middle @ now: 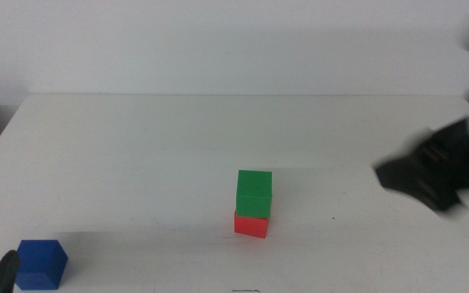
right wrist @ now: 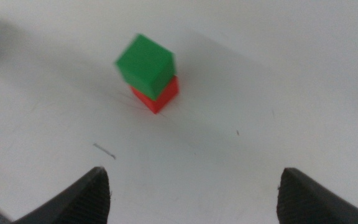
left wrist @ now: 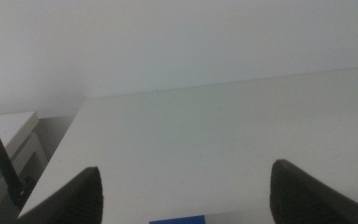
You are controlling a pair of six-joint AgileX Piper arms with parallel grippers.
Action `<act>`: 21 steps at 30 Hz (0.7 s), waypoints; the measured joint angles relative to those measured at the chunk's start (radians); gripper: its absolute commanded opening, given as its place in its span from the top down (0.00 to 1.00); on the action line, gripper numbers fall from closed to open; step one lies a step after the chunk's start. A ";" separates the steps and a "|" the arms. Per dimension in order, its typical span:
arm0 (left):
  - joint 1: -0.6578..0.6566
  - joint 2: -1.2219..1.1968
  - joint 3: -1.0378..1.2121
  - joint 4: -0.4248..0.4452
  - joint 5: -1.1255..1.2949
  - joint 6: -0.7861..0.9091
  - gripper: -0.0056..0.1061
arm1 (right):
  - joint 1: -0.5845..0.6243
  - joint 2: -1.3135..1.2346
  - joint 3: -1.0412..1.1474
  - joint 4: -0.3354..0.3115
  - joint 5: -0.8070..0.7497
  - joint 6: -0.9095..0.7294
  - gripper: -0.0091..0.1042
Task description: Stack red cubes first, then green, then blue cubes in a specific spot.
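The green cube [middle: 254,193] sits on top of the red cube [middle: 251,224] near the middle of the table; the right wrist view shows the same stack, green cube [right wrist: 145,65] over red cube [right wrist: 157,98]. My right gripper [middle: 420,181] hovers well to the right of the stack, blurred, its jaws wide apart and empty [right wrist: 194,193]. The blue cube [middle: 41,264] rests at the front left corner. My left gripper [left wrist: 185,193] is open above and short of that blue cube [left wrist: 178,220], with one dark jaw [middle: 5,273] showing beside it.
The white table's left edge [left wrist: 61,155] runs close to the left gripper, with a pale cabinet [left wrist: 8,140] and a dark rod beyond it. A thin dark mark [right wrist: 104,151] lies on the tabletop in front of the stack.
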 measured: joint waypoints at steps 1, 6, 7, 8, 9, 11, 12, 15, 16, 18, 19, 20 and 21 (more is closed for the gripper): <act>0.000 0.000 0.000 0.000 0.000 0.000 0.15 | -0.004 -0.059 0.043 0.032 -0.027 -0.072 0.27; 0.000 0.000 0.000 0.000 0.000 0.000 0.15 | -0.006 -0.297 0.199 0.189 -0.128 -0.332 0.27; 0.000 0.000 0.000 0.000 0.000 0.000 0.15 | -0.006 -0.333 0.217 0.210 -0.143 -0.360 0.27; 0.000 0.000 0.000 0.000 0.000 0.000 0.15 | -0.006 -0.361 0.228 0.223 -0.152 -0.380 0.27; 0.000 0.000 0.000 0.000 0.000 0.000 0.15 | -0.006 -0.382 0.232 0.231 -0.156 -0.388 0.27; 0.000 0.000 0.000 0.000 0.000 0.000 0.15 | -0.006 -0.404 0.236 0.239 -0.163 -0.402 0.27; 0.000 0.000 0.000 0.000 0.000 0.000 0.15 | -0.006 -0.408 0.236 0.239 -0.163 -0.404 0.27; 0.000 0.000 0.000 0.000 0.000 0.000 0.15 | -0.006 -0.410 0.238 0.239 -0.170 -0.407 0.27; 0.000 0.000 0.000 0.000 0.000 0.000 0.15 | -0.006 -0.410 0.239 0.238 -0.177 -0.409 0.27; 0.000 0.000 0.000 0.000 0.000 0.000 0.15 | -0.006 -0.410 0.240 0.235 -0.192 -0.409 0.27; 0.000 0.000 0.000 0.000 0.000 0.000 0.15 | -0.006 -0.411 0.240 0.231 -0.199 -0.410 0.27; 0.000 0.000 0.000 0.000 0.000 0.000 0.15 | -0.006 -0.411 0.240 0.227 -0.204 -0.409 0.27; 0.000 0.000 0.000 0.000 0.000 0.000 0.15 | -0.006 -0.411 0.240 0.226 -0.206 -0.409 0.27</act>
